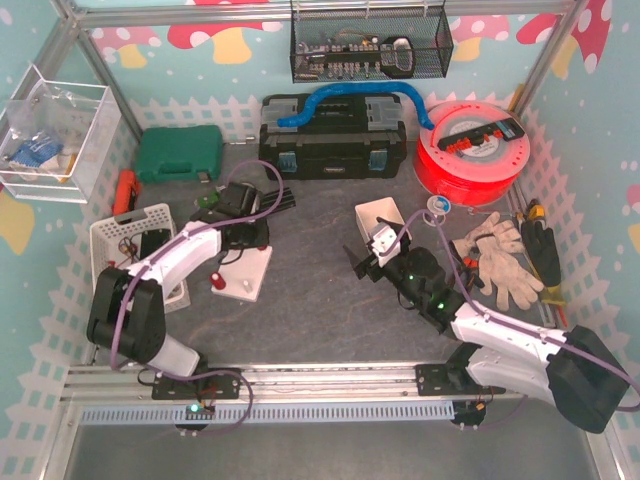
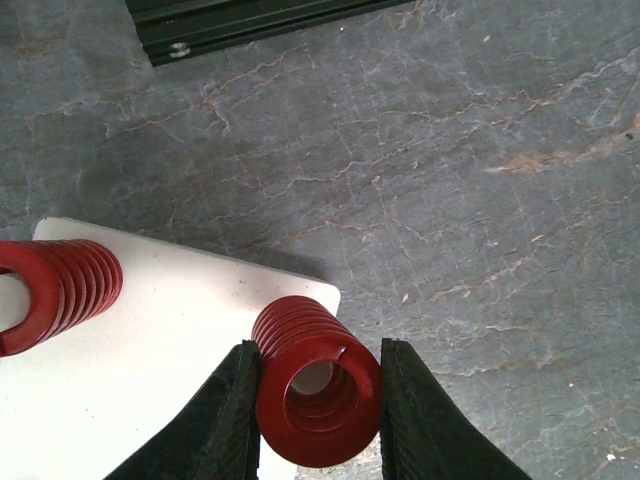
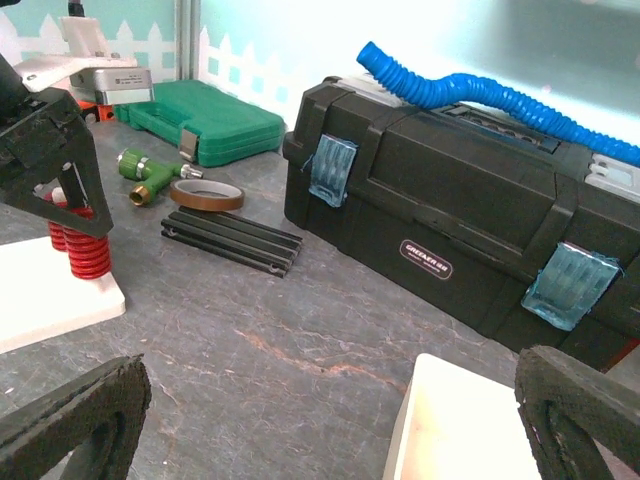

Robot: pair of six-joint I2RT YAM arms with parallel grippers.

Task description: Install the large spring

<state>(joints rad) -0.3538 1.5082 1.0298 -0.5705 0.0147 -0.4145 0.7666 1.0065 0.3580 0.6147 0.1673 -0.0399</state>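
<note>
Grey stone-patterned tabletop (image 1: 320, 320), teal mushroom-print walls (image 1: 600, 120) around

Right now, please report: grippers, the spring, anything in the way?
Left gripper shut on red spring at white board corner. Right gripper open, empty. Second spring close beside, not touching.

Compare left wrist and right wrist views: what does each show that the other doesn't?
Left wrist only: the open end and hollow of the red spring. Right wrist only: black toolbox, blue hose, green case, tape roll, and the right fingers, wide open. Both: that spring held in the left fingers, a second spring, the white plate.
</note>
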